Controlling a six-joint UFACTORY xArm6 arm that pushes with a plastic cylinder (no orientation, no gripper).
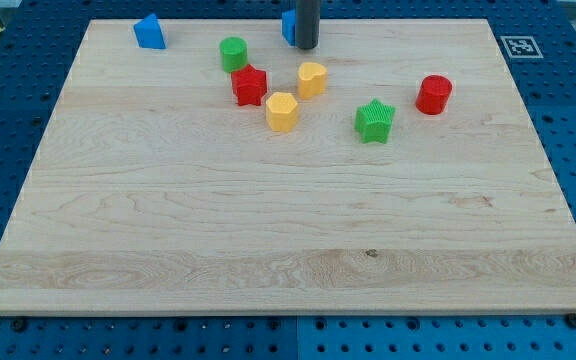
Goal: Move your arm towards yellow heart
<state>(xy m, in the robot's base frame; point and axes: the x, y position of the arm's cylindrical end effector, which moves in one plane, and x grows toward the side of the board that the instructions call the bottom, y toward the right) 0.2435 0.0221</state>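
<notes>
Here, the pale wooden tabletop (pixel 288 230) carries scattered blocks. My dark rod tool has no jaws and grasps nothing; my tip (pixel 307 47) touches down at the view's top, half hiding a blue block (pixel 288 26) of unclear shape. The yellow heart (pixel 312 78) lies just below, apart from the tip.

We see through one camera, set high at the wooden board's (pixel 288 230) near edge, looking down across it.
</notes>
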